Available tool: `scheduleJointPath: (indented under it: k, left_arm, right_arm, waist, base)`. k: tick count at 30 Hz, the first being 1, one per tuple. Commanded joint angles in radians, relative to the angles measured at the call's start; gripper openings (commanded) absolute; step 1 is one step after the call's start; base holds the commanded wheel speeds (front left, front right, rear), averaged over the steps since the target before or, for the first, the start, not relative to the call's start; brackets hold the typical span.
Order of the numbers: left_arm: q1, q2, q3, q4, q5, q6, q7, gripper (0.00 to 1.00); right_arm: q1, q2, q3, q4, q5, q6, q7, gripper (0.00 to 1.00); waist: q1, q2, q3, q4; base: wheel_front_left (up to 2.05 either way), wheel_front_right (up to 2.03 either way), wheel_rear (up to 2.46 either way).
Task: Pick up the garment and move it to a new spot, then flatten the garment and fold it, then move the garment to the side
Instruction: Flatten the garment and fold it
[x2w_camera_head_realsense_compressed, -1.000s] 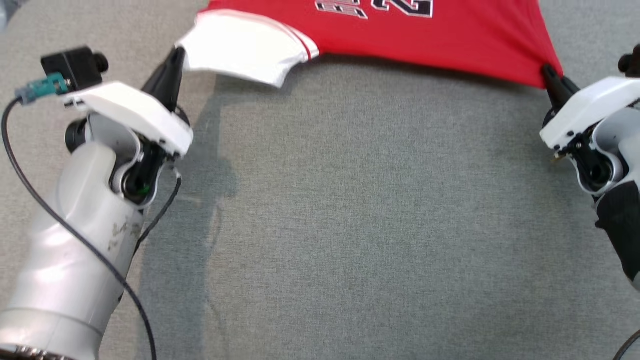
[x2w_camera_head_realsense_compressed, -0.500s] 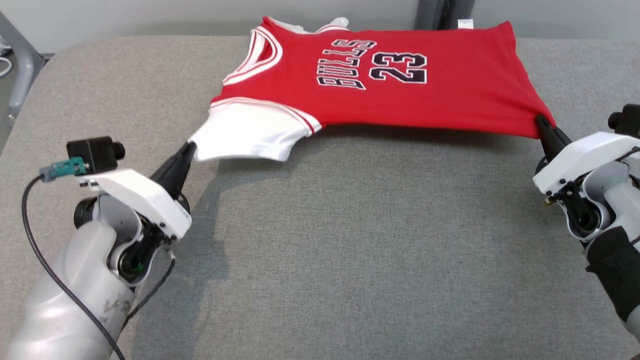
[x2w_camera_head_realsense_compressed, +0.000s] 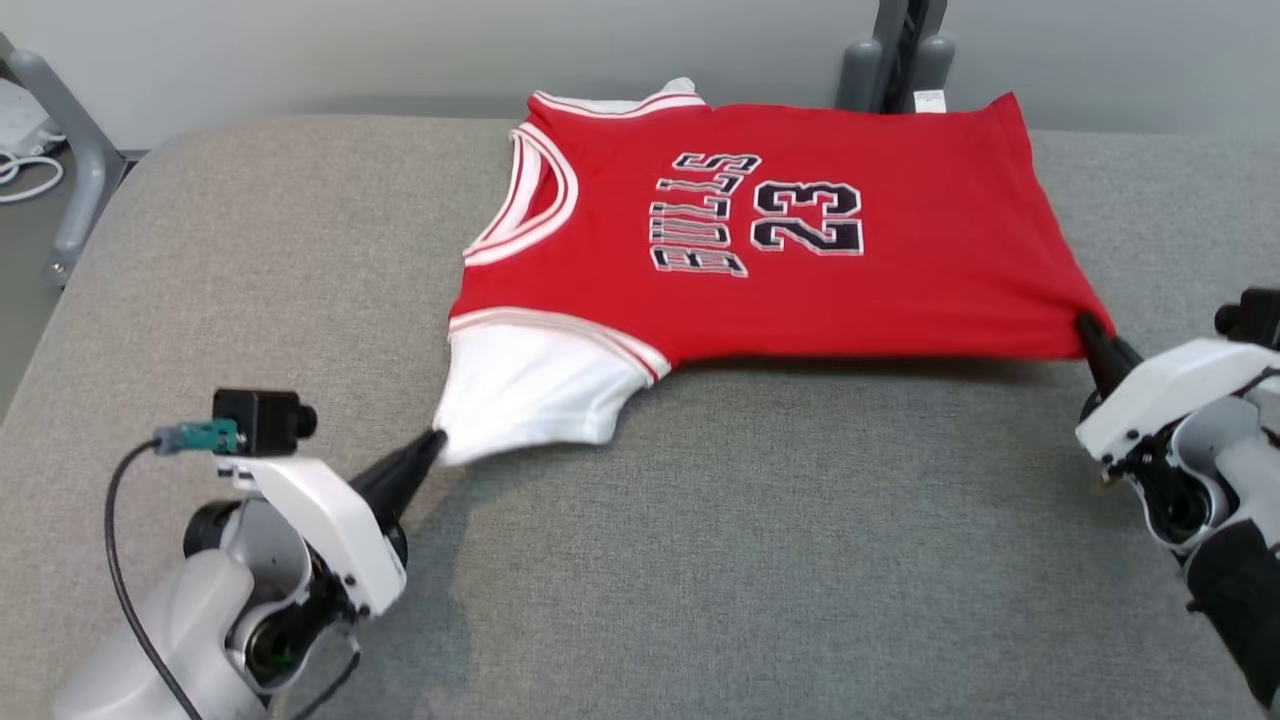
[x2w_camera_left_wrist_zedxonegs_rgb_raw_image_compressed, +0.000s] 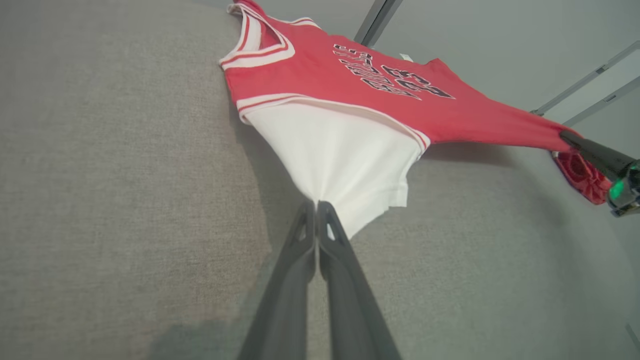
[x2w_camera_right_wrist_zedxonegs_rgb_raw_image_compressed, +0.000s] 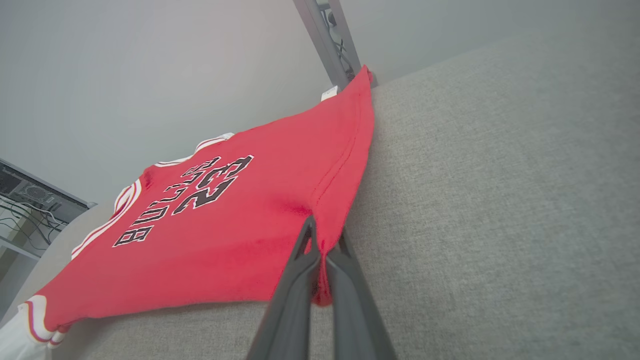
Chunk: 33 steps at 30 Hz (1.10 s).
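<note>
Now, nearest to you is the grey padded surface (x2w_camera_head_realsense_compressed: 700, 560), a finely woven cloth top with rounded far corners, and soft shadows fall on it under both arms. At the lower left, your left gripper (x2w_camera_head_realsense_compressed: 437, 440) has its two dark fingers pressed together on the tip of the white sleeve (x2w_camera_head_realsense_compressed: 530, 390); the left wrist view shows the cloth gathered into a pinch between them. At the right edge, your right gripper (x2w_camera_head_realsense_compressed: 1083, 322) is clamped the same way on the red hem corner, and in the right wrist view a small fold of red pokes out between its fingers.

The garment (x2w_camera_head_realsense_compressed: 800, 300), a red jersey with black lettering and the number 23, is stretched between those two grips. Its near edge casts a dark shadow on the cloth below it, while its far side lies on the surface, reaching the back edge, neck to your left and hem to your right. A small white label (x2w_camera_head_realsense_compressed: 928, 100) shows at its far corner.

Beyond the surface, a grey post (x2w_camera_head_realsense_compressed: 890, 60) rises against a plain pale wall (x2w_camera_head_realsense_compressed: 400, 50). Far left, a grey frame leg (x2w_camera_head_realsense_compressed: 80, 160) slants down beside a white cable (x2w_camera_head_realsense_compressed: 25, 170) on the floor.
</note>
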Motion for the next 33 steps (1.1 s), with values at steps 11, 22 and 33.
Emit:
scheduleJointPath:
  k: [11,22,33]
  left_arm:
    - [0.113,0.091,-0.084,-0.135,-0.056,0.0,0.102,0.0]
    - [0.216,0.187,-0.151,-0.312,-0.187,0.0,0.211,0.0]
    - [0.285,0.27,-0.214,-0.447,-0.285,0.0,0.303,0.0]
  right_arm:
    - [0.124,-0.043,0.059,-0.059,0.076,-0.001,0.089,0.0]
    - [0.233,-0.11,0.107,-0.174,0.159,-0.001,0.19,0.0]
    - [0.319,-0.165,0.144,-0.244,0.237,-0.001,0.333,0.0]
  waist:
    - [-0.0001,0.0,-0.063,-0.026]
    - [-0.0001,0.0,-0.111,-0.061]
    - [-0.0001,0.0,-0.17,-0.075]
  base:
    - [0.0,0.0,0.0]
    - [0.0,0.0,0.0]
    - [0.0,0.0,0.0]
